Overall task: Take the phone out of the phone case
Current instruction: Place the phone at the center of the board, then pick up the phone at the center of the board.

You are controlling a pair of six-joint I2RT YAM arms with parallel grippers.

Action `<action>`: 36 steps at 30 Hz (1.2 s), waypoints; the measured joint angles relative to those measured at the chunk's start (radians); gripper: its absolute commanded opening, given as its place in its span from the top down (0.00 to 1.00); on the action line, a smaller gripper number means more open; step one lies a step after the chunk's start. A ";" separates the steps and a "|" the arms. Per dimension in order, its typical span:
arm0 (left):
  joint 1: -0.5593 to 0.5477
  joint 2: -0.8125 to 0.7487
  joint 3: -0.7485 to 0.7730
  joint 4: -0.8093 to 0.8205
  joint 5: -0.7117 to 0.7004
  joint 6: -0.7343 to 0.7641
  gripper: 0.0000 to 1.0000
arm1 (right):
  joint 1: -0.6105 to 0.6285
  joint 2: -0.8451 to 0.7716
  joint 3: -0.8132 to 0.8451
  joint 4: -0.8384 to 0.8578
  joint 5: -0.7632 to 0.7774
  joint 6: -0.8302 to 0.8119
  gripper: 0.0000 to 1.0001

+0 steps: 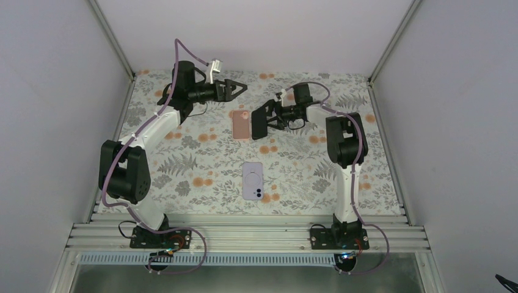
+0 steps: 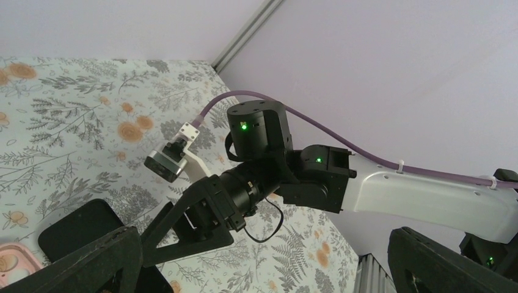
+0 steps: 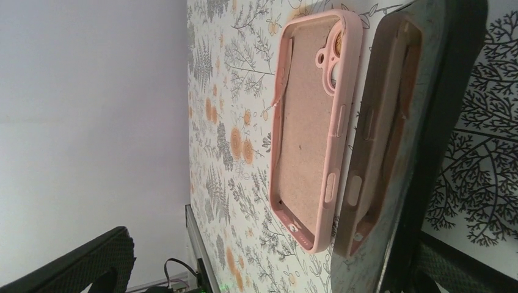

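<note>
Phone is leaning tilted, not clamped, against one finger of open right gripper, clear of empty pink case just left; left gripper is hovering released, unneeded.

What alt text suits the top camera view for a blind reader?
The right end effector is open, with a black phone leaning tilted against one finger, beside a pink case on the floral table. The left end effector hovers open nearby; a lilac phone lies alone mid-table.

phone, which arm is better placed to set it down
Right. The right pincer is open, with the black phone leaning on one finger beside the empty pink case, so it likely only needs to lower and slide clear. The left pincer is open, empty and further back.
</note>
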 measured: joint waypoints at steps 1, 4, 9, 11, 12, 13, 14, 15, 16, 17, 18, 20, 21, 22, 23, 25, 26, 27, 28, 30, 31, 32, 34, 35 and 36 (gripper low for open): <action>0.000 0.000 0.000 -0.002 -0.001 0.000 0.00 | 0.001 0.000 0.000 0.000 0.002 0.000 0.01; 0.000 0.000 0.000 -0.006 -0.001 0.000 0.00 | 0.004 0.000 0.000 -0.003 0.012 0.000 0.01; 0.000 0.000 0.000 -0.011 -0.002 0.000 0.00 | 0.005 0.002 0.000 -0.013 0.027 -0.002 0.01; 0.000 0.000 0.000 -0.011 -0.002 0.002 0.00 | 0.004 0.002 0.000 -0.018 0.029 -0.005 0.01; 0.000 0.000 0.000 -0.011 -0.002 0.003 0.00 | 0.004 0.002 0.000 -0.021 0.031 -0.008 0.01; 0.000 0.000 -0.001 -0.011 -0.002 0.003 0.00 | 0.004 0.002 0.000 -0.025 0.036 -0.013 0.01; 0.000 0.000 -0.001 -0.011 -0.003 0.003 0.00 | 0.005 0.002 0.000 -0.031 0.044 -0.018 0.01; 0.000 0.000 -0.001 -0.012 -0.004 0.003 0.00 | 0.005 0.002 0.002 -0.040 0.055 -0.027 0.01; 0.000 0.000 -0.001 -0.012 -0.005 0.003 0.00 | 0.005 0.002 0.007 -0.055 0.071 -0.037 0.01; 0.000 0.000 -0.001 -0.012 -0.005 0.004 0.00 | 0.005 0.002 0.016 -0.078 0.095 -0.049 0.01; 0.000 0.000 -0.001 -0.012 -0.006 0.004 0.00 | 0.005 0.002 0.025 -0.093 0.113 -0.063 0.01; 0.000 0.000 -0.001 -0.014 -0.008 0.004 0.00 | 0.005 0.002 0.044 -0.119 0.155 -0.088 0.01; 0.000 0.000 -0.001 -0.016 -0.008 0.005 0.00 | 0.005 0.002 0.053 -0.130 0.175 -0.101 0.01; 0.000 0.000 -0.001 -0.017 -0.008 0.006 0.00 | 0.005 0.002 0.061 -0.139 0.189 -0.111 0.01; 0.000 0.000 -0.001 -0.018 -0.008 0.007 0.00 | 0.004 0.002 0.068 -0.146 0.201 -0.118 0.01; 0.000 0.000 -0.001 -0.019 -0.008 0.010 0.00 | 0.005 0.002 0.080 -0.157 0.212 -0.129 0.01; 0.000 0.000 -0.001 -0.019 -0.008 0.011 0.00 | 0.006 0.002 0.082 -0.159 0.214 -0.131 0.01; 0.000 0.000 -0.001 -0.020 -0.009 0.016 0.00 | 0.008 0.002 0.084 -0.161 0.216 -0.133 0.01; 0.000 -0.001 -0.001 -0.024 -0.009 0.023 0.00 | 0.010 0.002 0.084 -0.163 0.217 -0.135 0.01; 0.000 -0.002 0.000 -0.041 -0.010 0.043 0.00 | 0.011 0.002 0.084 -0.170 0.217 -0.140 0.01; 0.000 -0.003 0.004 -0.060 -0.011 0.060 0.00 | 0.011 0.001 0.084 -0.171 0.217 -0.142 0.01; 0.000 -0.003 0.010 -0.079 -0.013 0.081 0.00 | 0.011 -0.002 0.084 -0.174 0.217 -0.147 0.01; 0.000 -0.009 0.020 -0.121 -0.021 0.131 0.00 | 0.010 -0.017 0.084 -0.178 0.218 -0.155 0.01; 0.001 -0.015 0.028 -0.153 -0.024 0.166 0.00 | 0.009 -0.024 0.084 -0.178 0.218 -0.158 0.01; 0.001 -0.023 0.035 -0.184 -0.027 0.204 0.00 | 0.008 -0.035 0.084 -0.179 0.219 -0.164 0.01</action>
